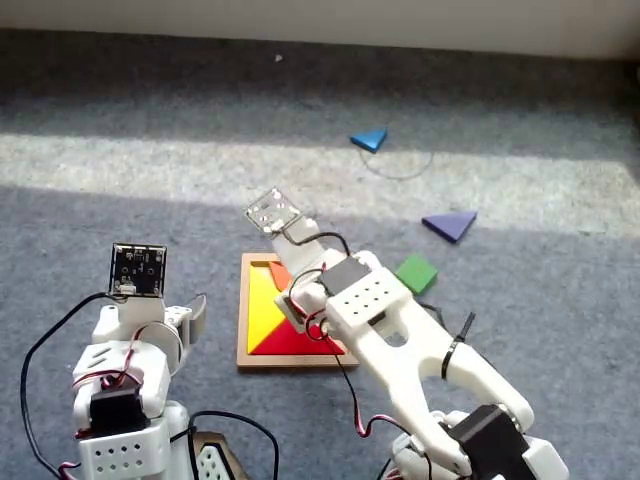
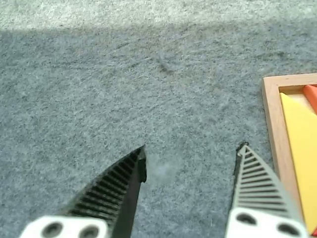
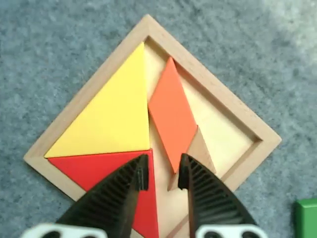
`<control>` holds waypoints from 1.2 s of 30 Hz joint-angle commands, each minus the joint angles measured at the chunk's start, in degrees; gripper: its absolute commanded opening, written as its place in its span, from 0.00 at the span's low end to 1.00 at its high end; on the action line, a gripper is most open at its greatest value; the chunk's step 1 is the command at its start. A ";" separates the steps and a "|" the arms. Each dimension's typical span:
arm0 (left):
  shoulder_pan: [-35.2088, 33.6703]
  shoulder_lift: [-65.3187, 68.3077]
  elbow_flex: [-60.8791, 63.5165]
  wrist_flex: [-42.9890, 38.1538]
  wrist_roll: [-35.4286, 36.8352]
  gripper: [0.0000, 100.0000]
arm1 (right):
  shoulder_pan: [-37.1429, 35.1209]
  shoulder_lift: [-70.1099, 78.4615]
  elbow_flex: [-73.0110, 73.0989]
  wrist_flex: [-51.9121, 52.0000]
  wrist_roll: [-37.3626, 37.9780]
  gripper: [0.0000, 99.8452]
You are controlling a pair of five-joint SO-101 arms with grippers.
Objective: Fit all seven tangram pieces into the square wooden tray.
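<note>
My left fingers (image 2: 126, 186), ribbed and tapered, are spread wide over the fuzzy grey carpet (image 2: 99, 89), just beside the square wooden tray (image 3: 213, 79). In the tray lie a smooth yellow triangle (image 3: 109, 119), a red triangle (image 3: 84, 168) and an orange parallelogram (image 3: 171, 114). My right fingers (image 3: 140, 173) hover above them, slightly parted and gripping nothing. A green square (image 1: 416, 272) sits outside the tray on the right.

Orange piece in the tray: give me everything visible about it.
The orange piece is a flat, matte parallelogram. It lies in the wooden tray on its bare floor, long axis diagonal to the walls. One blunt corner meets the edge of the yellow triangle; one sharp tip lies under the slightly open right pincer.
</note>
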 commanded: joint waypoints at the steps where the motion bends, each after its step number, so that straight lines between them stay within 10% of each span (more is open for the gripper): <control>1: -0.31 -0.66 -0.57 -0.62 0.18 0.29 | 3.74 -2.24 0.13 0.31 0.26 0.18; 19: -0.31 -0.66 -0.57 -0.62 0.18 0.29 | 5.05 12.00 -5.58 6.46 0.70 0.18; 25: -0.31 -0.66 -0.57 -0.62 0.18 0.29 | 5.14 13.23 -5.93 6.46 0.70 0.03; 36: -0.31 -0.66 -0.57 -0.62 0.18 0.29 | 5.23 -3.12 -2.42 5.76 3.78 0.02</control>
